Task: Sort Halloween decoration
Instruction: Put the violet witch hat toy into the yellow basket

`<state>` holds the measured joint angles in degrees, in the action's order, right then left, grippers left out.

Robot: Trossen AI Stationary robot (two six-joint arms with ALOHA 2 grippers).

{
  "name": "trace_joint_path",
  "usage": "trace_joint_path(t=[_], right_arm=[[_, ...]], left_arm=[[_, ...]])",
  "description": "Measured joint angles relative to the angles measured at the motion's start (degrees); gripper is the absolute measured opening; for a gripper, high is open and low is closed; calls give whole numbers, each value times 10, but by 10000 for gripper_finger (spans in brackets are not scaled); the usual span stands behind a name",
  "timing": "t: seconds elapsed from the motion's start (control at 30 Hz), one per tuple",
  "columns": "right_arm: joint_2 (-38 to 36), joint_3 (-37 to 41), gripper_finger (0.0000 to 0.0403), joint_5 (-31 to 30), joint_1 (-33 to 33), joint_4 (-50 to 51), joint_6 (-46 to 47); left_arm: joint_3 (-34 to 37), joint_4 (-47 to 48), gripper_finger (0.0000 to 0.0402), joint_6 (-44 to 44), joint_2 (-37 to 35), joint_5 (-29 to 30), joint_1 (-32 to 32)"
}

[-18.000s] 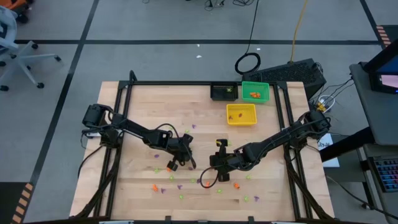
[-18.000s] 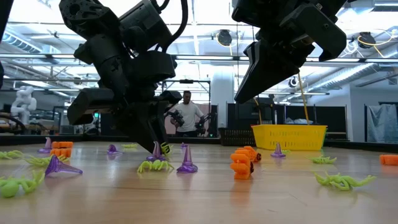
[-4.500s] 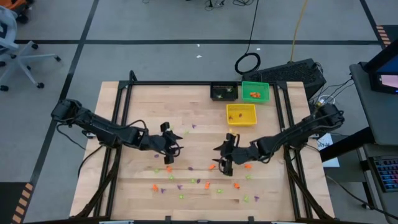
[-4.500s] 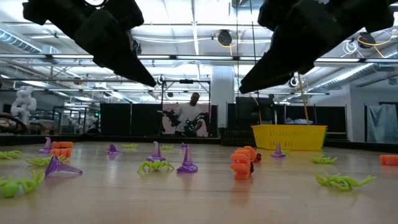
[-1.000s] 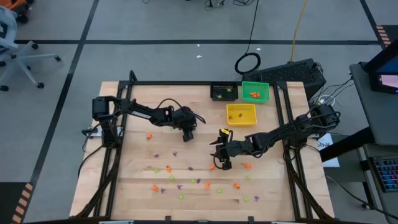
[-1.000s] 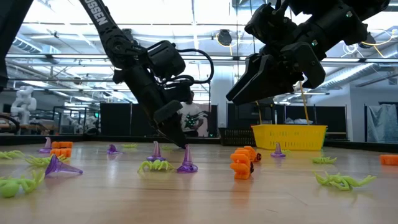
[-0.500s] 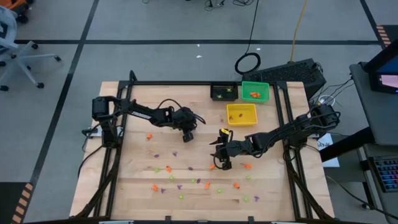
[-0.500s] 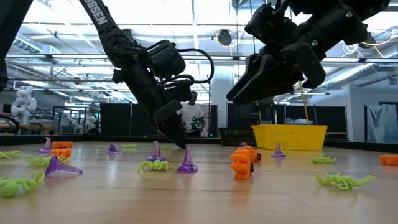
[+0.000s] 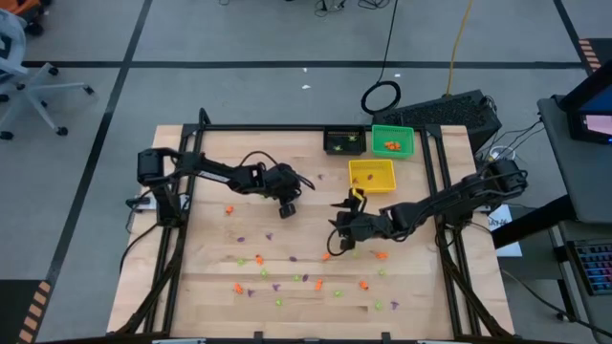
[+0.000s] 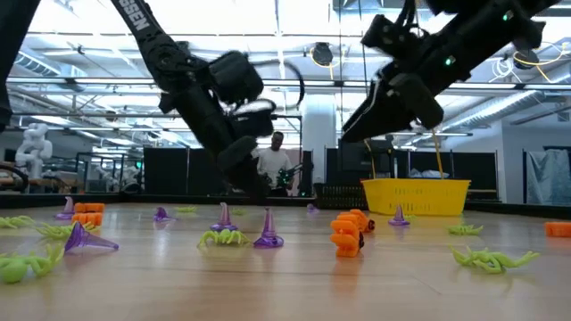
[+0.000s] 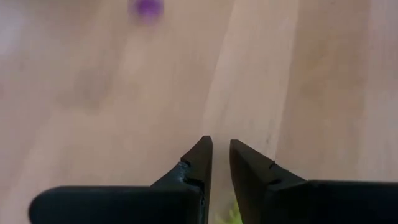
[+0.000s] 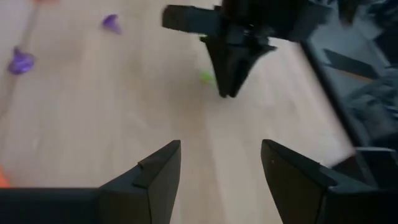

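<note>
Small orange, purple and light-green trinkets lie scattered over the wooden table (image 9: 220,268), such as an orange one (image 9: 229,208), a purple cone (image 10: 268,234) and a green spider (image 10: 223,237). My left gripper (image 9: 286,209) hangs over the table's middle, fingers down and nearly together, with nothing between them. Right of it my right gripper (image 9: 338,232) stands open above the table with nothing between its fingers (image 12: 221,146). It faces my left gripper (image 12: 227,87). My left gripper holds nothing; a light-green trinket lies on the table behind its two fingers. Only a sliver of it (image 11: 227,214) shows in the narrow gap, well back from the fingertips (image 11: 202,146). The fingers point down at a slant, their ends just above the table (image 10: 254,189).
At the far right stand a black bin (image 9: 344,141), a green bin (image 9: 392,141) with orange pieces and a yellow bin (image 9: 371,175). Most trinkets lie in the table's near half. A person (image 10: 272,165) stands in the room beyond the table.
My left gripper has moved toward the far edge, just above the table. My right gripper has lifted and drawn back toward the far edge and the yellow bin, and has opened.
</note>
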<state>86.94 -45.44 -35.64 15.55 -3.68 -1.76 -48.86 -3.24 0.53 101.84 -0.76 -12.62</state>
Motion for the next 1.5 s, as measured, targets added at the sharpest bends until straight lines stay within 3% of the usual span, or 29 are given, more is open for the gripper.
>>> trace_joint_path(t=[0.27, 0.33, 0.5, 0.73, 0.97, 1.13, 1.27, 1.5], right_arm=[[-26, 0, 208, -61, -34, -43, -9], [-26, -12, 208, -30, -70, -45, -5], [-8, -90, 208, 120, -171, 84, 26], [65, -159, 208, 277, -264, 135, -61], [164, -249, 208, 331, -319, 221, -116], [237, -324, 208, 345, -344, 313, -195], [273, -369, 208, 344, -356, 369, -242], [284, -380, 208, 389, -369, 374, -279]], left_arm=[[-2, -20, 97, -39, -35, 19, -10], [-2, -18, 112, -37, -37, 31, -6], [0, -18, 127, -6, -37, 49, 11], [70, -85, 128, 19, -78, 54, 26], [171, -151, 128, 6, -202, 56, 25], [202, -163, 128, 6, -270, 55, 29], [221, -159, 128, 20, -284, 54, 45], [240, -164, 128, 37, -284, 55, 72]])
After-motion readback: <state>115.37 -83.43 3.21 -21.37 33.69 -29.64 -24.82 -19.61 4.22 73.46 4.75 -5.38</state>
